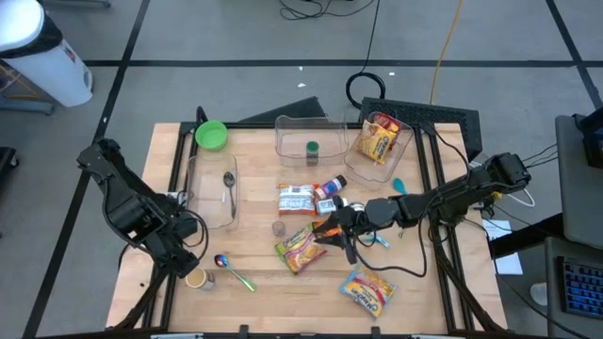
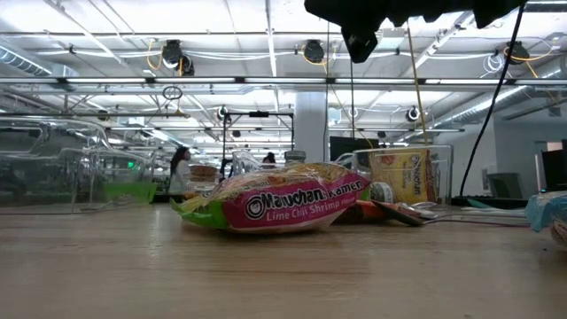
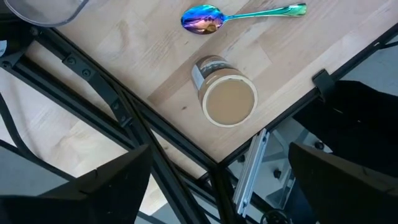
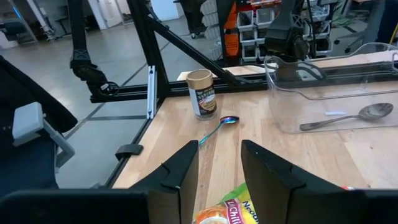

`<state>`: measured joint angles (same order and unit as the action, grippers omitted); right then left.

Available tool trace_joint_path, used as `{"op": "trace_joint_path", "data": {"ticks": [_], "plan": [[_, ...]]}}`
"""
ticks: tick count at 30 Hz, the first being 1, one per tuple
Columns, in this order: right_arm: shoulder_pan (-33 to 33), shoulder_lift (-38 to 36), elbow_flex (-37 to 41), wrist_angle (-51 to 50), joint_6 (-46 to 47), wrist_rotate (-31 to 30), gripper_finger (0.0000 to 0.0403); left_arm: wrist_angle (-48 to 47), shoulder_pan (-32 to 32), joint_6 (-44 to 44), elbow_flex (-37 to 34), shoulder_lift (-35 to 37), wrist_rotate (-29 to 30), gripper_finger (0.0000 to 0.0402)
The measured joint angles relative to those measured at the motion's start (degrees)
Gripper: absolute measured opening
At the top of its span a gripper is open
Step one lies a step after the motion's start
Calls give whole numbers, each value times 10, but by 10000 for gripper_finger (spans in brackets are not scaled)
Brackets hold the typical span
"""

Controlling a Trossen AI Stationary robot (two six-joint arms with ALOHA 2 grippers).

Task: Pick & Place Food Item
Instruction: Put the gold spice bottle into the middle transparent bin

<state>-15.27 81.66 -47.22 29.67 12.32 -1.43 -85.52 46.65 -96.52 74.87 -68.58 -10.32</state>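
A small brown jar (image 3: 225,93) with a tan lid stands upright on the wooden table near its near left corner (image 1: 196,278). My left gripper (image 3: 224,180) hangs above it, pointing down, open wide and touching nothing. An iridescent spoon (image 3: 236,15) lies just beyond the jar. A pink and green ramen pack (image 2: 275,206) lies flat at the table's middle (image 1: 300,247). My right gripper (image 4: 219,171) stands level above the pack's far right side (image 1: 326,229). It is open, with nothing between its fingers, and in the low view (image 2: 359,40) it is high above the pack.
Clear bins stand at the back: one with a metal spoon (image 1: 212,193), one with a small green-topped item (image 1: 309,137), one with a yellow packet (image 1: 382,141). A green bowl (image 1: 211,135), a snack bag (image 1: 366,292) and small packets (image 1: 297,199) lie around.
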Motion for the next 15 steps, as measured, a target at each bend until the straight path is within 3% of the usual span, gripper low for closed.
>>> {"op": "trace_joint_path", "data": {"ticks": [15], "plan": [[0,0,0,-19,0,0,116,22,2,-23,0,0,42,379]]}}
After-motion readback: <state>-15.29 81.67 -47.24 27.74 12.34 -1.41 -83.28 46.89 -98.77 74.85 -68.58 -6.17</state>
